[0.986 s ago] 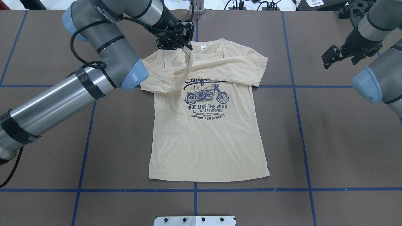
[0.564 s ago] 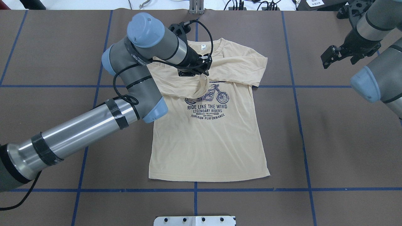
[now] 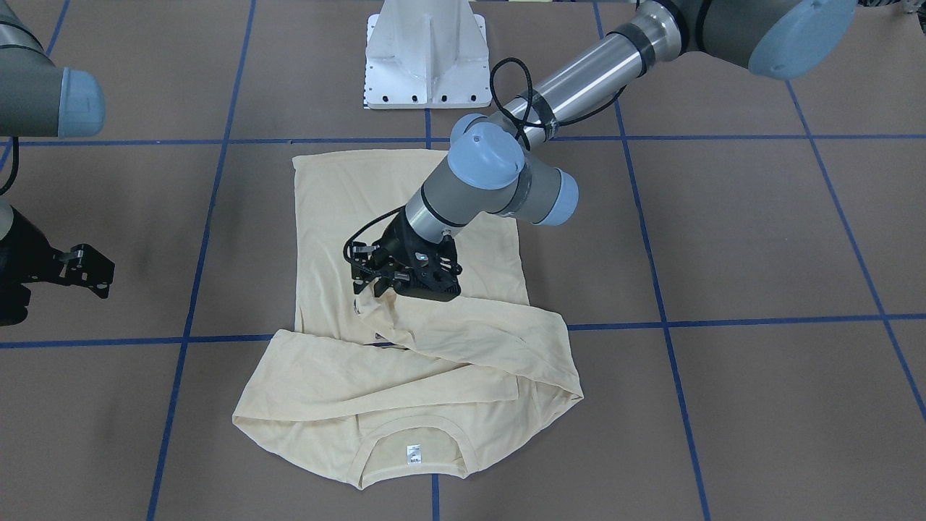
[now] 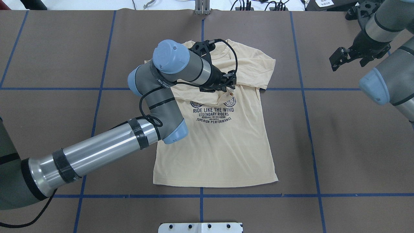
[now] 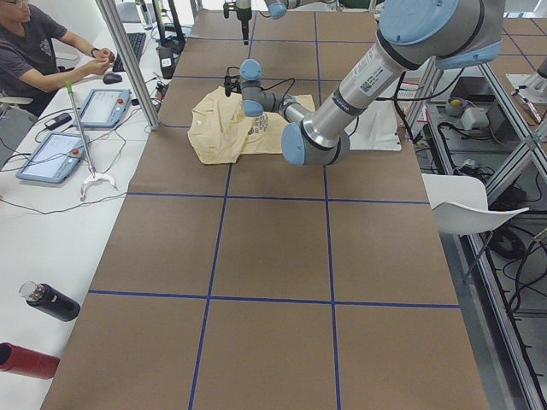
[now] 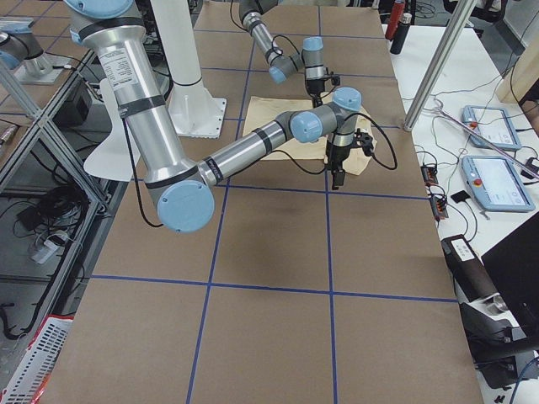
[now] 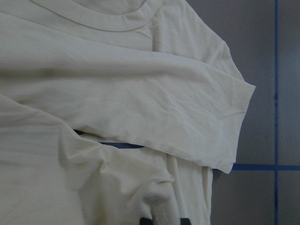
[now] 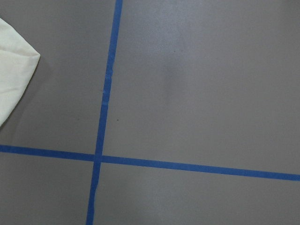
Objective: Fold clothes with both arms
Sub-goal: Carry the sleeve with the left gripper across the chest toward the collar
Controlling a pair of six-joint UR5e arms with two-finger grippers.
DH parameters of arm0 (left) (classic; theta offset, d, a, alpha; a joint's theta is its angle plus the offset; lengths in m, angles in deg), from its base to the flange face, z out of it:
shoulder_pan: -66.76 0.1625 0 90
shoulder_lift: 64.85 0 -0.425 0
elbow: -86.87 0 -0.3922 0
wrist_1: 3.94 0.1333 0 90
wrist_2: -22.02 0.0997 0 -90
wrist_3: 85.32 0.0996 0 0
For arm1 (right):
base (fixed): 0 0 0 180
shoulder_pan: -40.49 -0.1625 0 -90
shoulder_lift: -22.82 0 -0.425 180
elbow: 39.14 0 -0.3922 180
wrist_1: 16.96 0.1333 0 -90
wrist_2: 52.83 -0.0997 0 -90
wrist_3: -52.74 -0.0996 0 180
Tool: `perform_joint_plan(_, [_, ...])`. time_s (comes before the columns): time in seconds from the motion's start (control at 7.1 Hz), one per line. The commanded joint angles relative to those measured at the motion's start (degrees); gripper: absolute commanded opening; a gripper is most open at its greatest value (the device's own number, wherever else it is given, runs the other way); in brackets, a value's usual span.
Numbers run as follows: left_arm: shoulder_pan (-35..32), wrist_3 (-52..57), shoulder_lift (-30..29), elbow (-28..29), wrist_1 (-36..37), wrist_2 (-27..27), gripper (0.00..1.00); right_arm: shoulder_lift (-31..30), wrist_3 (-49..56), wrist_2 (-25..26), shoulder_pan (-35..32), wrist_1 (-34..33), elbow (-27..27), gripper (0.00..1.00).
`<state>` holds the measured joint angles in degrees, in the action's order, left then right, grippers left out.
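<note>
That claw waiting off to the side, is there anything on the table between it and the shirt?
Nothing visible. Only bare table with blue tape lines lies between the right gripper and the T-shirt.

Overhead and front views face each other above the T-shirt. Side views look along the bench; wrist views are close.

Left hand releasing sleeve, T-shirt flat

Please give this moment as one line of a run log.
phase: folding | left gripper: opening to release sleeve, above print | right gripper: open, clear of T-shirt | T-shirt: lying flat, hem not yet folded
</note>
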<state>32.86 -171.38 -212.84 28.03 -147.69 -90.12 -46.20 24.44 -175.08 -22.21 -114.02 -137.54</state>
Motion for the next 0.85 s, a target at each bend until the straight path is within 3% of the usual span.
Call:
perform_joint_plan(0.0, [1.38,0.02,-1.95,-0.04,-1.27,1.75,1.00,1.25,0.00,0.00,0.03,0.03,1.35,1.00])
perform_joint_plan(0.42, [0.77,0.19,-1.43,-0.65,-0.57,1.58,1.00,2.57,-1.14,-0.53,0.03,0.03,1.63,1.00])
perform_joint_plan(0.7, [-0.81,0.37,2.15,-8.95,8.51,-1.04,0.99,2.58,-7.35,-2.19,2.56,0.03,-2.21,1.00])
